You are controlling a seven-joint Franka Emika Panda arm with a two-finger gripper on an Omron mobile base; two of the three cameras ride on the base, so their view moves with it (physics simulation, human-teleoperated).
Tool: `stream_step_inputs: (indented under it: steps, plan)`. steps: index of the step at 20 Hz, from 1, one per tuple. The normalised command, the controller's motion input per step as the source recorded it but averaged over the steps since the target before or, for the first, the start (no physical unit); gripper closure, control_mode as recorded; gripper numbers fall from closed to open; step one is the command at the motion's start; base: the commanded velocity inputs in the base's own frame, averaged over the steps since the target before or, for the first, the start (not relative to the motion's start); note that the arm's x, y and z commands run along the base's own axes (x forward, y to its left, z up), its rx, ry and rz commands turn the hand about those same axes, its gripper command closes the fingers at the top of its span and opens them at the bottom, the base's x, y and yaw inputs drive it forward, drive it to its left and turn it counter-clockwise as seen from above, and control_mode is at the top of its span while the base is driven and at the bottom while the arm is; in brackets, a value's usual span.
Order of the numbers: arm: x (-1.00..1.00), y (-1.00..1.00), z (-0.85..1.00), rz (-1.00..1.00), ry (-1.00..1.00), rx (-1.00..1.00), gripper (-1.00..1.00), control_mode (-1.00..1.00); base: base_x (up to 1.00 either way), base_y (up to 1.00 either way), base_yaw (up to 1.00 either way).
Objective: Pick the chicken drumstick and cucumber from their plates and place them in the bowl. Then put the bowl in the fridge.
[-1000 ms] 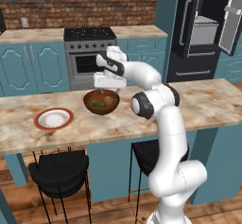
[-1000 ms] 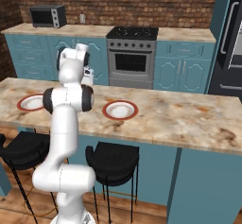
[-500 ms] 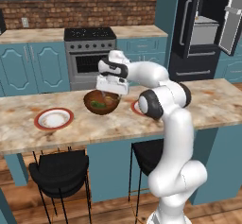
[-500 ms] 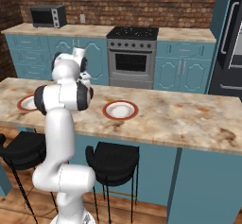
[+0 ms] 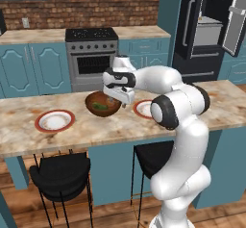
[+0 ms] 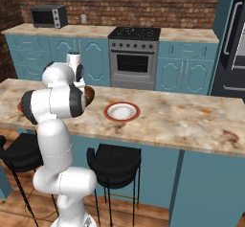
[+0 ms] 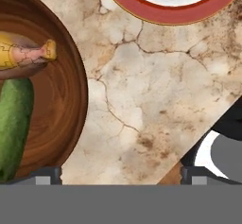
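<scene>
Our arm [image 5: 178, 107] rises from the base, bends at the elbow and reaches leftward, wrist turned down. Our gripper [image 5: 120, 102] points straight down, its fingers [image 7: 47, 173] spread wide apart with nothing between them.

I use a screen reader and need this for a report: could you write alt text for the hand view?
A glossy dark brown wooden bowl at the left edge holds a golden-brown chicken drumstick and a dark green cucumber. Beige marble counter spreads to its right, with a red-rimmed white plate at the top.
</scene>
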Motion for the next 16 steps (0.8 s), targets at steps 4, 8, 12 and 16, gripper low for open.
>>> stream_step_inputs:
  steps: [4, 8, 12, 16]
  plan:
    - [-0.06, -0.06, 0.04, 0.05, 0.0, 0.02, -1.0, -1.0, 0.0, 0.0, 0.0]
    - [0.01, 0.0, -0.1, 0.12, -0.03, 0.01, -1.0, -1.0, 0.0, 0.0, 0.0]
    - [0.27, 0.0, -0.15, 0.13, -0.11, 0.02, -1.0, -1.0, 0.0, 0.0, 0.0]
    - [0.32, 0.02, -0.24, 0.0, -0.01, 0.0, -1.0, -1.0, 0.0, 0.0, 0.0]
